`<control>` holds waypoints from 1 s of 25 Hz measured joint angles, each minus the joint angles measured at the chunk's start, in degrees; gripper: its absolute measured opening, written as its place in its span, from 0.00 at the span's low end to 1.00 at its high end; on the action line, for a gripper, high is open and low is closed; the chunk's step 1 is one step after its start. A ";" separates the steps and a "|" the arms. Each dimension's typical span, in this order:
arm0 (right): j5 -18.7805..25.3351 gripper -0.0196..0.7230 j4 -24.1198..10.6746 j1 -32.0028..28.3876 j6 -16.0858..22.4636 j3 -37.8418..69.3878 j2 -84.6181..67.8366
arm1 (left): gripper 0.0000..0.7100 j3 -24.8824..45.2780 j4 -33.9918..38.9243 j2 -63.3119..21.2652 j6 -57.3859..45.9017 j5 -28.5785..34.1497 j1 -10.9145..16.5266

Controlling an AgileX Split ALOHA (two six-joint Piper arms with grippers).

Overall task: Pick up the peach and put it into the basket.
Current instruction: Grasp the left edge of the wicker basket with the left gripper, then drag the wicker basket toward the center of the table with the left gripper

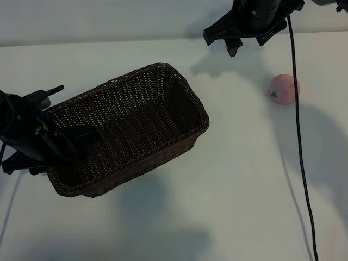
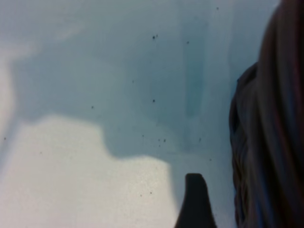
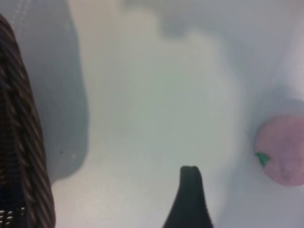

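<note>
Your left claw [image 1: 68, 142] is at the basket's [image 1: 179, 89] near-left end in the exterior view, with one dark finger reaching inside over the woven wall and the rest of the claw outside it, so the rim sits between the fingers. They stand apart around that wall, and I cannot tell whether they are pressing it. In your left wrist view, one fingertip [image 2: 194, 199] shows over the bare desk [image 2: 71, 180], with the basket's braided rim just beside it. Your right claw [image 1: 247, 32] hangs at the far edge of the desk, its fingers spread wide and holding nothing. The peach [image 1: 283, 89] lies on the desk near that claw, toward the exterior view's right, well apart from the basket, with its green leaf mark facing the basket side. In your right wrist view, the peach sits off to one side of the fingertip [image 3: 190, 190], not between the fingers. A black cable [image 1: 300, 163] runs down past the peach.
</note>
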 joint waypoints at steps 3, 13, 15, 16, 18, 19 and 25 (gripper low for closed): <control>0.00 0.77 0.00 0.00 0.00 0.00 0.00 | 0.54 0.00 -0.45 0.00 -0.57 -0.76 0.00; 0.00 0.77 0.00 0.00 0.00 0.00 0.00 | 0.53 0.00 -0.45 0.00 -0.32 -1.15 0.00; 0.00 0.77 0.00 0.00 0.00 0.00 0.00 | 0.53 0.00 -0.91 0.00 0.04 -1.15 0.00; 0.00 0.77 0.00 0.00 0.00 0.00 0.00 | 0.53 0.00 -1.31 0.00 0.43 -1.15 0.00; 0.00 0.77 0.00 0.00 0.00 0.00 0.00 | 0.53 0.00 -2.52 0.00 1.77 -1.20 0.00; 0.00 0.77 0.00 0.00 0.00 0.00 0.00 | 0.53 0.00 -3.55 -0.06 2.71 -1.25 0.00; 0.00 0.77 0.00 0.00 0.00 0.00 0.00 | 0.53 0.00 -10.55 -2.70 8.41 -1.85 0.00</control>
